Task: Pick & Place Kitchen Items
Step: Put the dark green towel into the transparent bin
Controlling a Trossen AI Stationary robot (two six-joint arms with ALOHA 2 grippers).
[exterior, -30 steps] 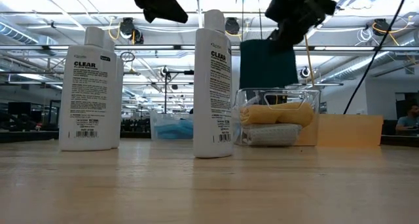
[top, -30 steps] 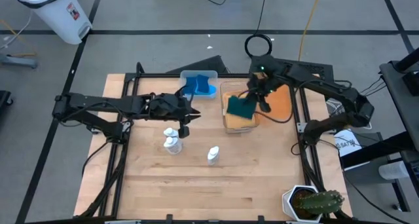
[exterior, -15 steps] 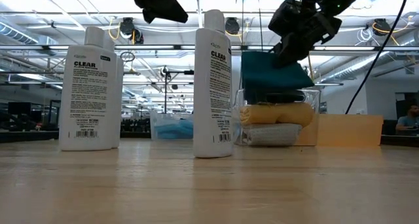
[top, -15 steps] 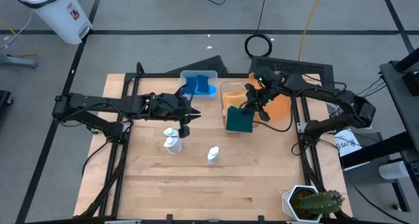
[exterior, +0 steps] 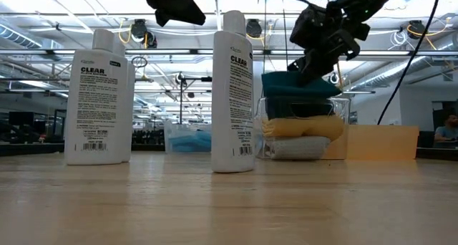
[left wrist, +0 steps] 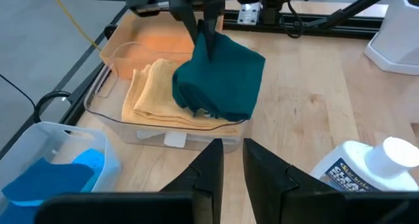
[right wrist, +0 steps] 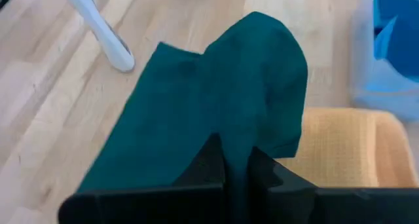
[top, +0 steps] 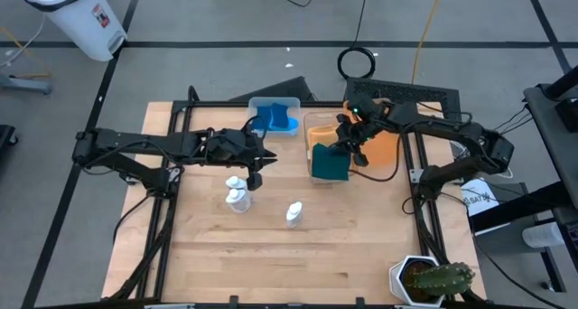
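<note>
Right gripper point(top: 344, 147): fingers pinching the dark green cloth point(top: 331, 165) by its upper edge, hanging over the clear bin point(top: 315, 176).
Dark green cloth: hanging over the clear bin, just above or resting on the mustard-yellow cloth point(left wrist: 156, 93).
Mustard-yellow cloth: lying folded inside the clear bin, sitting on a grey cloth point(exterior: 297, 147) at the bin's bottom.
Left gripper point(top: 254, 177): hovering just left of the clear bin, fingers point(left wrist: 208, 168) nearly closed with a thin gap showing, gripping nothing.
White bottles point(top: 238, 197): standing upright left of the clear bin and nearer the surface's front edge, two close together below the left gripper, a third point(top: 293, 214) a little apart to their right.
Blue cloth pieces point(top: 275, 121): sitting in a second bin point(top: 259, 103) just left of the clear bin, toward the back.
Orange tray point(top: 386, 147): lying directly right of the clear bin, under the right arm.
Potted cactus point(top: 439, 277): standing well away from the clear bin, at the surface's front right corner.
</note>
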